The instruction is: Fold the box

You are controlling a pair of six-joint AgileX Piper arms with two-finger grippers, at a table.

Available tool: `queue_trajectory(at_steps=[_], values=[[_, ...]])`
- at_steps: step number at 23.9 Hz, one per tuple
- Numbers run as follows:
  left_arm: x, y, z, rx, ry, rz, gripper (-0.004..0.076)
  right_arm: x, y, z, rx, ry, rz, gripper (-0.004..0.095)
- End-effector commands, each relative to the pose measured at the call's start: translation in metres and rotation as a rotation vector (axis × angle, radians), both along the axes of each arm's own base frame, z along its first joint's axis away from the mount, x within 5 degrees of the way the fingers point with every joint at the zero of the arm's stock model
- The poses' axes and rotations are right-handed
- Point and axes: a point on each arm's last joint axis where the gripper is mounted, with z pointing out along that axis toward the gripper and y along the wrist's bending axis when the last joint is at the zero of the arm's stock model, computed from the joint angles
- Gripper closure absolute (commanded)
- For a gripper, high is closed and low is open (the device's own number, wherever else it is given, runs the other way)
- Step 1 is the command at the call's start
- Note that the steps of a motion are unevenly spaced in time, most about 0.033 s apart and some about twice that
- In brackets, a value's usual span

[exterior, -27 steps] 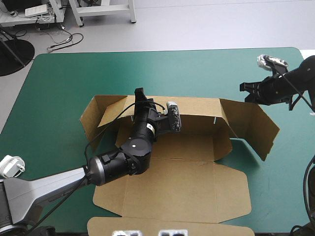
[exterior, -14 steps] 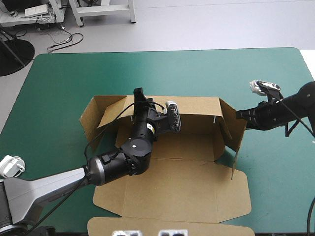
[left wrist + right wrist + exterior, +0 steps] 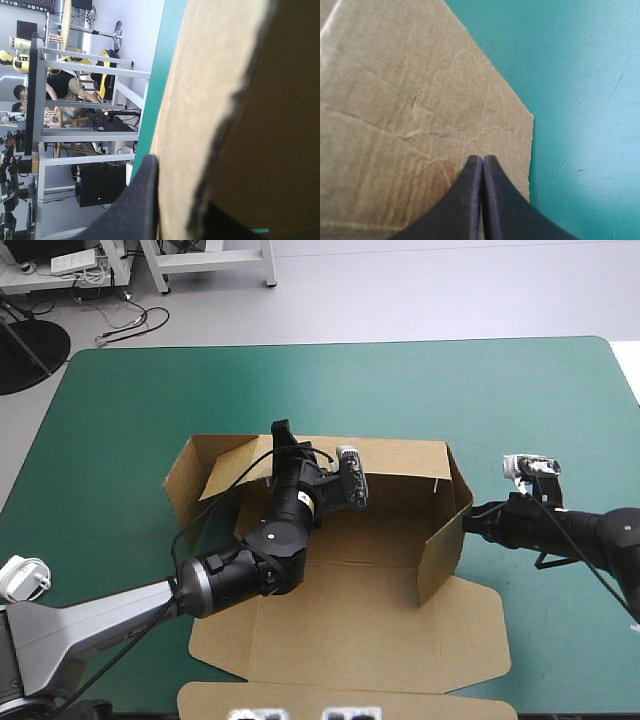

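Lay in the middle of the counter (image 3: 400, 380) as a half-formed box (image 3: 360, 630): base and lid flat, back wall (image 3: 390, 462) upright, left wall (image 3: 188, 480) splayed outward, right wall (image 3: 440, 550) near upright and angled inward.

Judged as the wall-raising step, with the right wall in hand. Pressed against that wall's outer face with the right claw (image 3: 472, 523), fingers brought together into one point and holding nothing. Touched the board near its free edge, per the right wrist view, with bare cover (image 3: 580, 75) just beside.

Gripped the top edge of the back wall with the left claw (image 3: 283, 437), clamped on the board: one black finger (image 3: 137, 210) on the far side of the wall, the sheet against it, the second finger mostly lost in shadow.

Called next, by judgement, for an inward push on the right wall until square with the back wall, then for securing it there. Required meanwhile a steady hold at the back wall, to stop the box from sliding under the push. Left wall not yet raised.
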Motion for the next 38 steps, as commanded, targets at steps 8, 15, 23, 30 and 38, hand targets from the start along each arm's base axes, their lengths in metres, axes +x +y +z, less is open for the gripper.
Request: queue_trajectory(at_steps=[8,15,23,30,38], values=[[-0.004,0.002,0.020,-0.066,-0.031,-0.017,0.0734,-0.023,0.009,0.007,0.010,-0.249,0.061,0.0926],[0.000,-0.006,0.006,0.035,-0.021,-0.048,0.0734,-0.029,0.013,0.013,-0.043,-0.254,0.212,0.0553],[0.001,-0.009,0.004,0.038,-0.024,-0.076,0.0734,-0.025,0.008,0.014,-0.176,-0.332,0.238,0.0539],[0.000,-0.013,0.002,-0.025,0.001,-0.098,0.0734,-0.014,0.010,0.011,-0.095,-0.357,0.229,0.0539],[0.000,-0.019,0.010,-0.098,0.004,-0.119,0.0734,-0.001,0.007,-0.001,-0.061,-0.301,0.177,0.0540]])
